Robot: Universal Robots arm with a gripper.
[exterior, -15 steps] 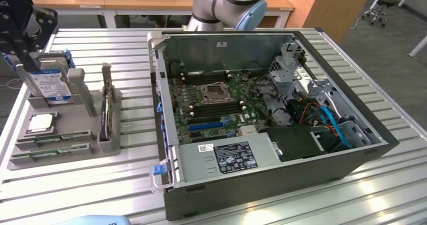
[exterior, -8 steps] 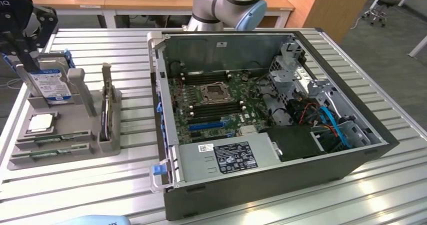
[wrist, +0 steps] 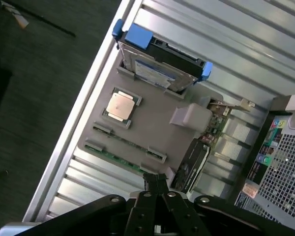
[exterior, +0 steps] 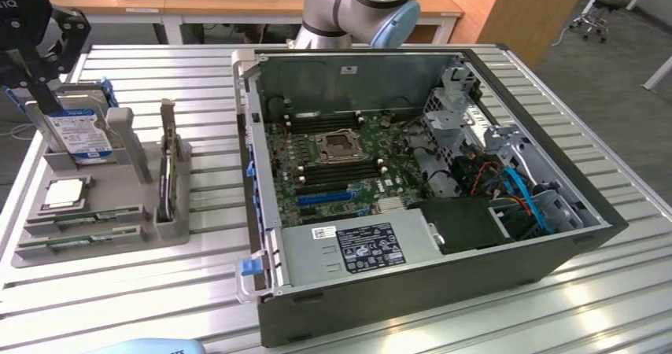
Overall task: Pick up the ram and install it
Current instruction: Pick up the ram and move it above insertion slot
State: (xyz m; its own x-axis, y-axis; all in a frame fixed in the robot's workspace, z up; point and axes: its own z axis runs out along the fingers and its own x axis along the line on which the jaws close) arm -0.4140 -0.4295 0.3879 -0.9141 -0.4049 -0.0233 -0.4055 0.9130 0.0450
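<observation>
Robot cell with the gripper (exterior: 49,104) raised over the grey tray (exterior: 31,256) at the exterior view's left. The jaws are pressed fully together with nothing between them; in the wrist view the closed fingertips (wrist: 155,181) hang above the tray's (wrist: 157,118) edge, clear of its parts. Two green ram sticks lie flat in adjacent slots of the tray: the ram nearer the processor (exterior: 90,217) (wrist: 128,142) and the ram at the tray's edge (exterior: 75,242) (wrist: 119,159). The square processor (wrist: 120,105) sits just beside them and the blue-labelled hard drive (exterior: 79,130) stands upright behind. The open computer case (exterior: 420,173) lies at the exterior view's right, well apart from both sticks.
</observation>
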